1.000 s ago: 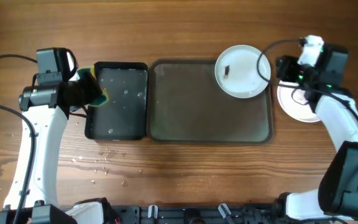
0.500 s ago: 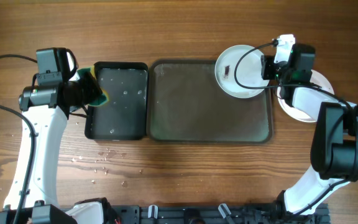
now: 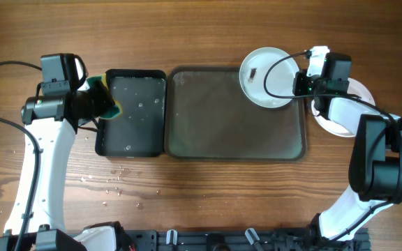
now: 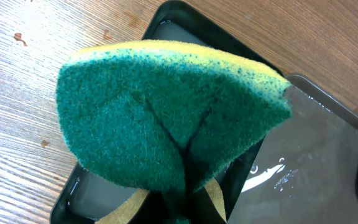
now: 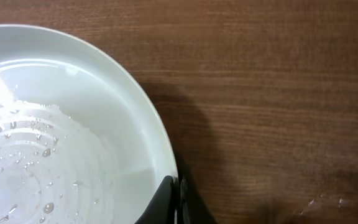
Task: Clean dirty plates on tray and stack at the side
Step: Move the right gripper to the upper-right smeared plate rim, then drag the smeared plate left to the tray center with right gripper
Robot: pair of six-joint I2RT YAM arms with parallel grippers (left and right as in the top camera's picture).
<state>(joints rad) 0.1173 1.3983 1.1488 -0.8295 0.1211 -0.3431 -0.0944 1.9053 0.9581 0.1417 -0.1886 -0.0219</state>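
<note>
I'm pinching the dirty plate [image 3: 267, 68] by the rim nearest my right gripper [image 5: 176, 190], fingers [image 5: 165, 202] closed thin on its edge, holding it over the tray [image 3: 222, 132] corner just beside me so the smudged face lies open. My left gripper [image 3: 98, 100] is clamping the folded sponge [image 4: 166, 118], readying for scrubbing.

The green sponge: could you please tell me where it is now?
Overhead view, left side: the green sponge is pinched in the left gripper, over the upper-left edge of the small black tray.
</note>
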